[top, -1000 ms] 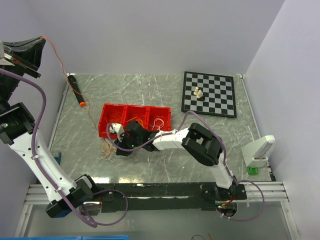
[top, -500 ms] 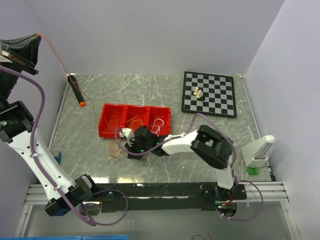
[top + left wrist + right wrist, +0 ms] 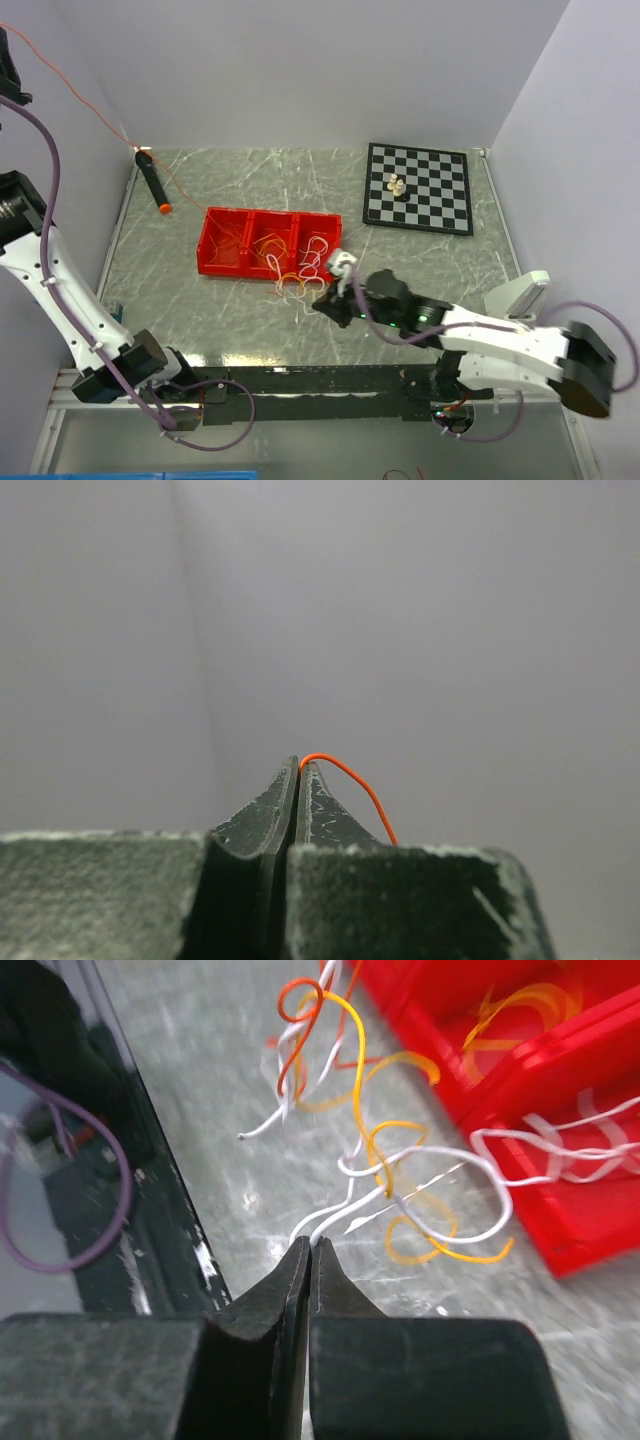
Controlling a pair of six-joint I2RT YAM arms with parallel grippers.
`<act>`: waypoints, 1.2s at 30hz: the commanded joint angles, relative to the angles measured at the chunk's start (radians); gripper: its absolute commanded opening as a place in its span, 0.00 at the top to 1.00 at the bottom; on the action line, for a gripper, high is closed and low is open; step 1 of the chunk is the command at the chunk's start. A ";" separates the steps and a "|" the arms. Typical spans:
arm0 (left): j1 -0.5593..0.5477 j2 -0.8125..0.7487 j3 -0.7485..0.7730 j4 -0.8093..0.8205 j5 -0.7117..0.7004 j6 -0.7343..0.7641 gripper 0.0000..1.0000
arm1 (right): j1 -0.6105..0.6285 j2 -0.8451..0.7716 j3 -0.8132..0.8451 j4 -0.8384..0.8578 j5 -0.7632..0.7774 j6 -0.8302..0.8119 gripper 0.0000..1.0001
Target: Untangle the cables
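Since a moment ago the right jaws have pulled back toward the right. The clump of cables (image 3: 292, 282) has slid along with them, so it now lies on the desk (image 3: 250, 180) just in front of the red tray (image 3: 225, 268). These right jaws are pressed tight together on the ends of a white cable (image 3: 505, 1195), which curls away over yellow and orange loops. The left jaws have gone up higher, almost out of the top view. They are pinched shut too, holding a thin orange cable (image 3: 350, 778). That orange cable runs in a long slanting line from the top left corner down to the far left of the desk, beside a black pen (image 3: 150, 178). More cable loops sit inside the tray's three boxes. A chessboard (image 3: 418, 187) with a few small pieces (image 3: 397, 185) lies at the far right, well apart from the cables.
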 commanded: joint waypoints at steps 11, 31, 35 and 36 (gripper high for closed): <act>-0.070 0.044 -0.120 -0.009 -0.043 0.168 0.99 | -0.045 -0.747 -0.004 -0.423 0.263 0.123 1.00; -0.254 0.252 -0.170 -0.116 -0.489 0.502 0.99 | -0.045 -0.962 0.292 -0.589 0.676 -0.025 1.00; -0.254 0.337 -0.096 -0.130 -0.557 0.505 0.99 | -0.045 -1.043 0.328 -0.644 0.697 -0.015 1.00; -0.254 0.341 -0.094 -0.126 -0.554 0.496 0.99 | -0.045 -1.052 0.331 -0.658 0.699 -0.010 1.00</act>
